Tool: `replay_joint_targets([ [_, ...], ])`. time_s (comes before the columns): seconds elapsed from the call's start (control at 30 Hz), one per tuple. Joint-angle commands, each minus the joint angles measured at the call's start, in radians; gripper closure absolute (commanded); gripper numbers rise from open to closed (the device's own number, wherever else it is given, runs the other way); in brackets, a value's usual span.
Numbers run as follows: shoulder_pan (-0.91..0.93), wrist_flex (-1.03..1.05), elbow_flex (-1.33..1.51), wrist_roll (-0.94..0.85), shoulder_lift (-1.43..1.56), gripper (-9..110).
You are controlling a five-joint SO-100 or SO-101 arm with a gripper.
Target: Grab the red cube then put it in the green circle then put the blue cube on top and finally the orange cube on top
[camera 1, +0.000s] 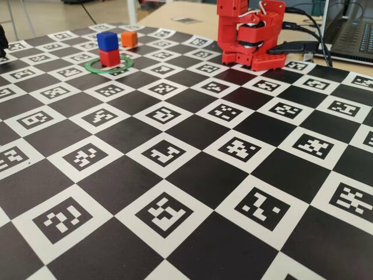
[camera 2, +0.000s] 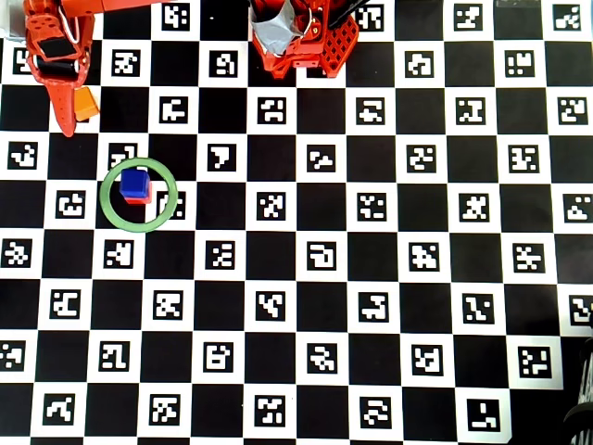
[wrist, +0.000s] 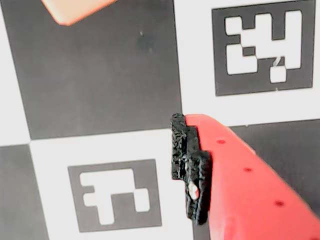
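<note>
The blue cube [camera 1: 107,40] sits on top of the red cube [camera 1: 109,58] inside the green circle [camera 1: 93,67]. From overhead, the blue cube [camera 2: 135,181] covers nearly all of the red cube [camera 2: 138,198] within the green circle [camera 2: 107,209]. The orange cube [camera 1: 129,38] rests on the board just beyond the ring. In the overhead view my gripper [camera 2: 63,120] hangs at the top left, right beside the orange cube [camera 2: 87,105]. The wrist view shows one red finger with a black pad [wrist: 189,167], nothing against it, and a corner of the orange cube [wrist: 75,10] at the top left. The other finger is out of that view.
The red arm base [camera 1: 250,35] stands at the far edge of the marker-printed checkerboard [camera 1: 186,175]. Black cables and a laptop [camera 1: 352,29] lie behind it on the right. A dark object [camera 1: 2,41] sits at the left edge.
</note>
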Motion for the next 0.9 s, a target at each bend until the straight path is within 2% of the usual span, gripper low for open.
replay_joint_targets([
  [0.0,0.014,-0.038,-0.009,-0.017,0.021,48],
  [0.87,0.044,-0.272,-0.017,-0.118,-0.253,48],
])
